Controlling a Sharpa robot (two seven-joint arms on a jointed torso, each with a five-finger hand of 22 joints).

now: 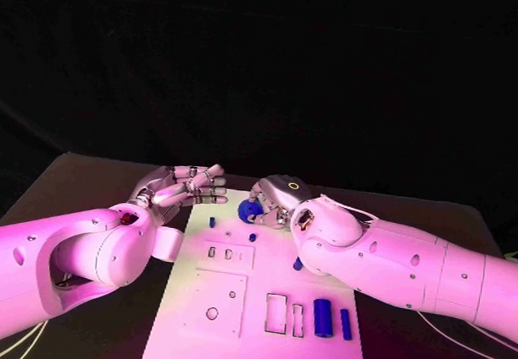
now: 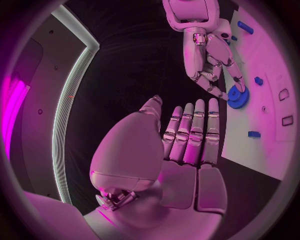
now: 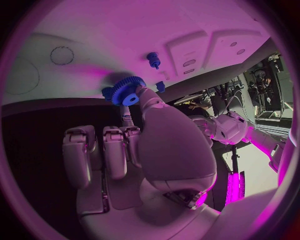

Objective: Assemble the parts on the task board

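Nearest, the right hand (image 1: 284,205) pinches a small blue toothed gear (image 1: 251,211) at its fingertips over the flat white task board (image 1: 260,330); beside it, the left hand (image 1: 184,189) hovers empty, fingers spread. Seating seems underway: next, lower the gear squarely onto its mount.

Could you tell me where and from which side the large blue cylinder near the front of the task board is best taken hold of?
Grip the large blue cylinder across its round middle, coming straight down from above. It lies flat on the task board with its long axis running front to back, so fingers should probably close from its left and right. A slimmer blue rod lies close on its right, leaving little room there.
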